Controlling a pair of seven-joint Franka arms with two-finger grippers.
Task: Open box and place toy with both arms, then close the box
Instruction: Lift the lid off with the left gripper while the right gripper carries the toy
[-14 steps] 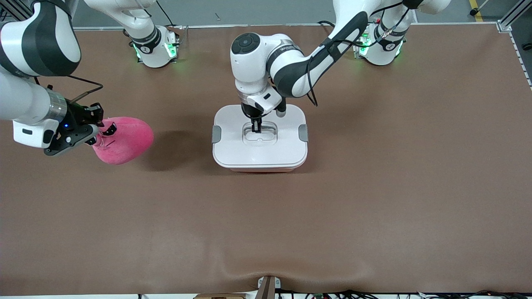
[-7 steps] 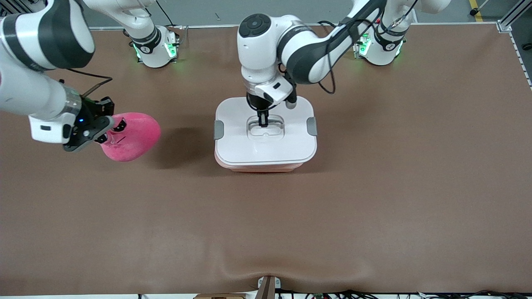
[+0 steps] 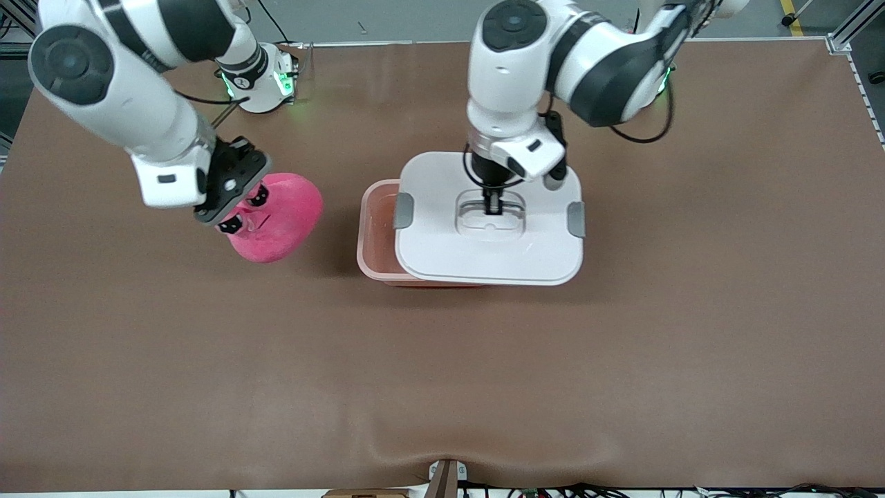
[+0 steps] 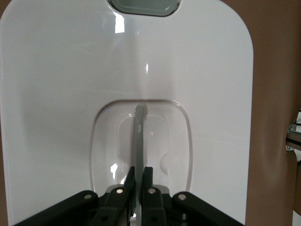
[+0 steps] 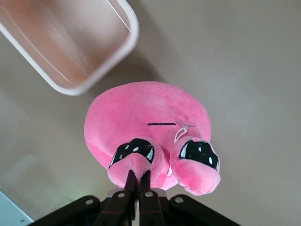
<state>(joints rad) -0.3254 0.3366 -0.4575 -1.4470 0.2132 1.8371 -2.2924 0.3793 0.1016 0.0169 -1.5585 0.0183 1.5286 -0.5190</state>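
mostly lid [image 3: 442,242] hides box [image 3: 377,232] (right-arm end exposed); toy [image 3: 280,221] lifted.

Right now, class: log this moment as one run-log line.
left gripper: shut on lid, raised over box | right gripper: shut on toy, beside box | box: part uncovered

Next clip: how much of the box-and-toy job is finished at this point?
Done: the lid is off the box, held up by the left hand, shut on its handle and partly uncovering the tub. In hand: the right hand, shut on the toy, carries it above the table beside the box. Left: dropping the toy in and closing the lid.
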